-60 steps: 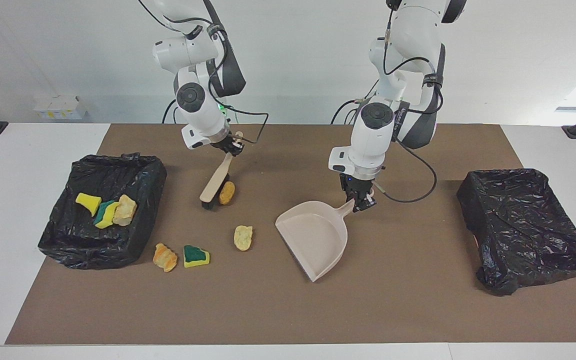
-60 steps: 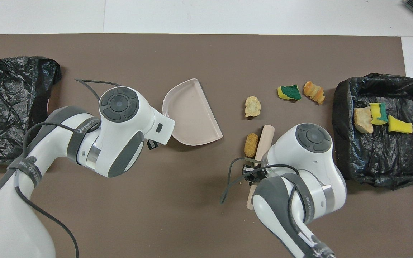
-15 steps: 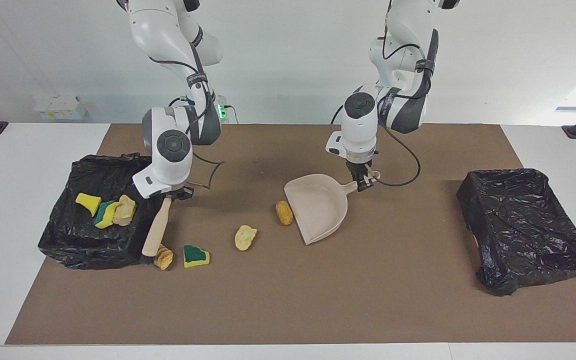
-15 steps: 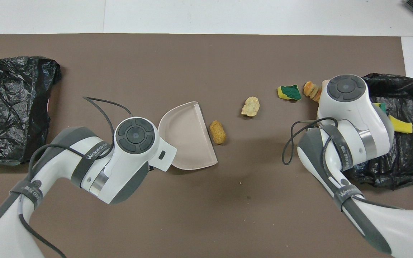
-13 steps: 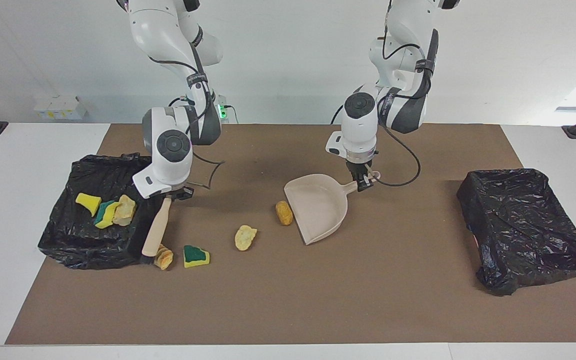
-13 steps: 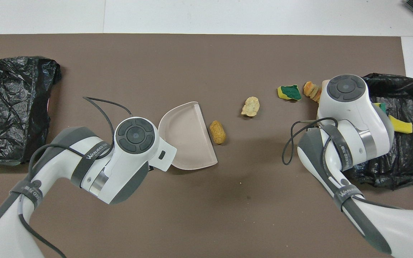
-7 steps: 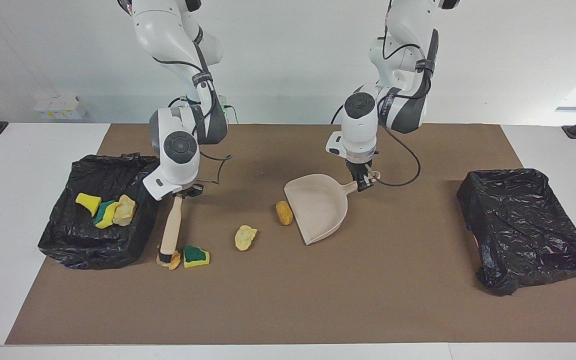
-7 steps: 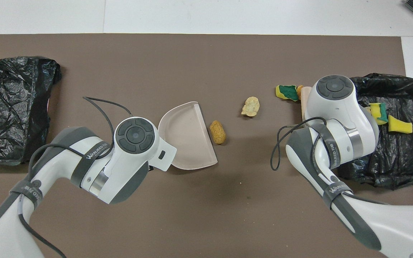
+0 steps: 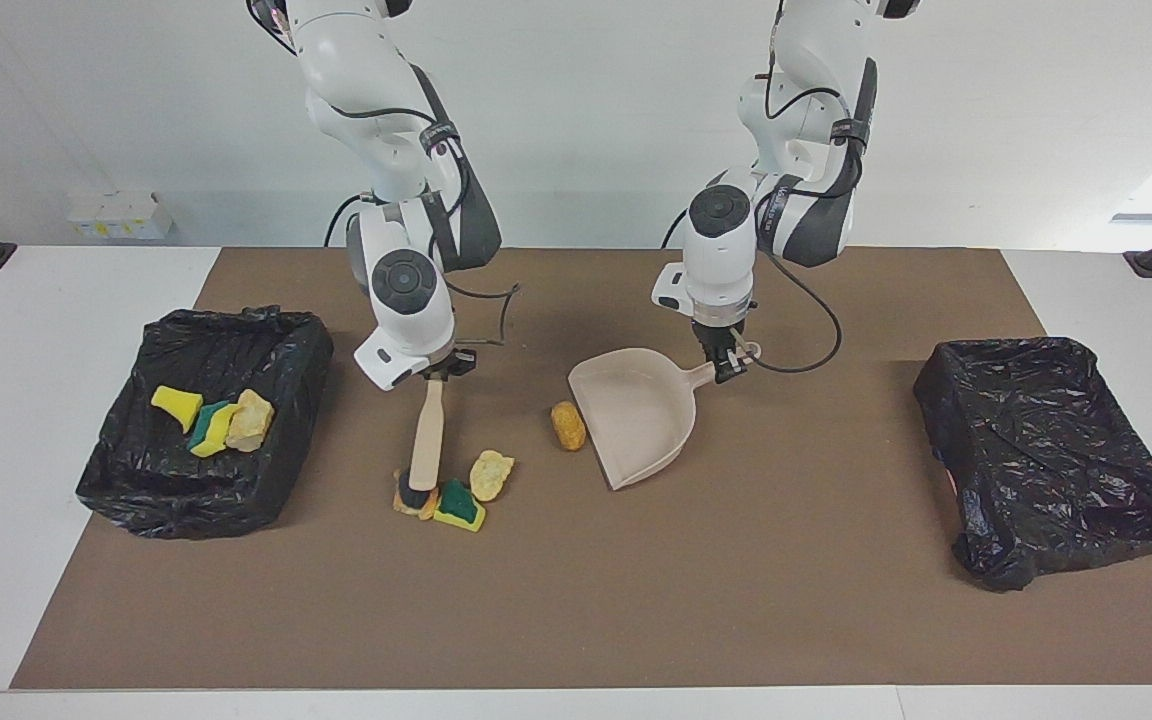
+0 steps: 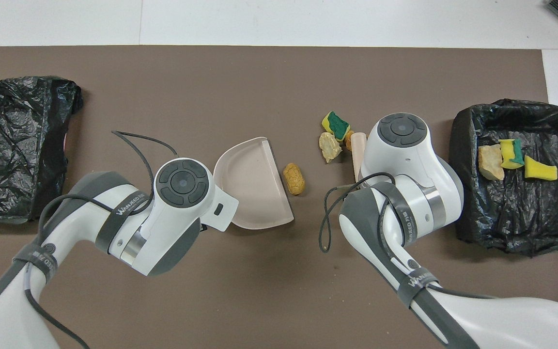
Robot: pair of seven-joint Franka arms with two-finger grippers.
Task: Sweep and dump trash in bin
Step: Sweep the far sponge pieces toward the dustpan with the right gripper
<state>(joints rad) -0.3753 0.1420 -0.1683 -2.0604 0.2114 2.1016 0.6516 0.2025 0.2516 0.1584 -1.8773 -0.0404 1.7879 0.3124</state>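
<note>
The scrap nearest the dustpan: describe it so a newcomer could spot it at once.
Start at the beige dustpan in the middle of the brown mat. Right at its open lip lies a tan-orange bread-like lump. It lies alone, while the other loose scraps are bunched at the brush head, toward the right arm's end.

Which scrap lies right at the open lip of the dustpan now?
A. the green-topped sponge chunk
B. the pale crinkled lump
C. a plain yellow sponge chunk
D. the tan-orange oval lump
D: the tan-orange oval lump sits against the lip of the dustpan, while the other loose scraps cluster at the brush.
</note>
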